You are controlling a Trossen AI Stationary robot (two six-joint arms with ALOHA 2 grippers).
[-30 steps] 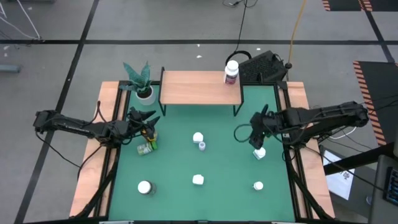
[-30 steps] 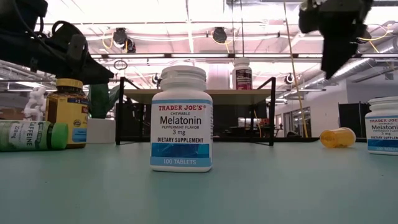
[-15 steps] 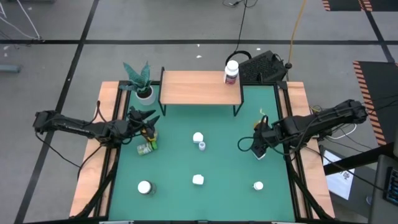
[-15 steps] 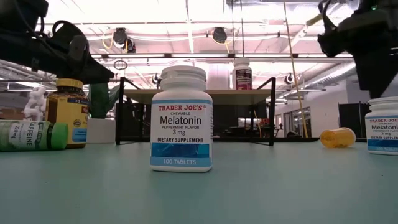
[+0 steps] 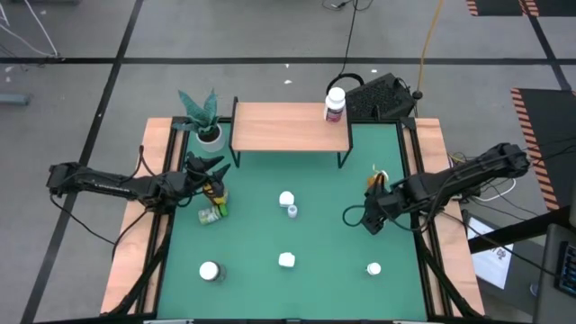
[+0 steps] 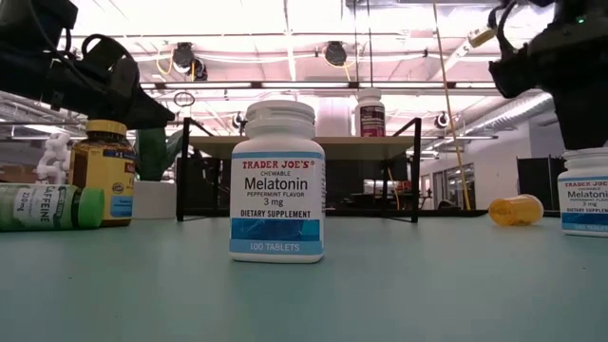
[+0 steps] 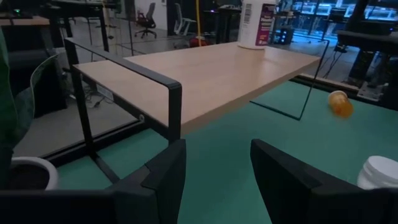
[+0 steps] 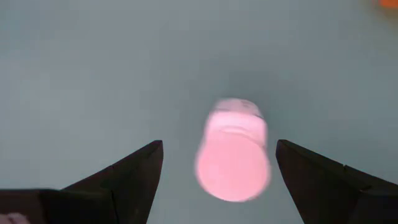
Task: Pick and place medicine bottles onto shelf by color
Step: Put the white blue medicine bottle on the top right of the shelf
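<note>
right gripper (image 5: 375, 214): low over the green mat near its right rail, fingers (image 8: 124, 177) spread wide, nothing clamped
bottle under it: white-capped bottle (image 8: 233, 157) stands upright between the two open fingers, gap on both sides, seen cap-on from the wrist view; same one is the Melatonin bottle (image 6: 583, 191) at the right edge of the low view
left gripper (image 5: 209, 171): hovering at the left side of the mat, fingers (image 7: 165, 180) apart, empty; aimed at the shelf's near corner
near left fingers: amber bottle (image 6: 105, 171) with yellow cap upright, green bottle (image 6: 49, 206) on its side just beside it; potted plant (image 5: 204, 116) close behind
shelf (image 5: 290, 127): light wood board on black legs at the mat's far edge; one white bottle with a dark red label (image 5: 335, 104) stands on its right end
orange bottle (image 6: 516, 209): lying on the mat, beyond the right gripper toward the shelf
mat (image 5: 324, 193): green, wood rails left and right; white bottles scattered, one centre (image 5: 286, 199), three along the near side (image 5: 209, 270) (image 5: 286, 260) (image 5: 373, 268)
nearest to low camera: Trader Joe's Melatonin bottle (image 6: 277, 180), upright
room: grey floor with black tape lines, black keyboard (image 5: 380, 97) off the table to the right, ceiling strip lights, office chairs and desks in the background
</note>
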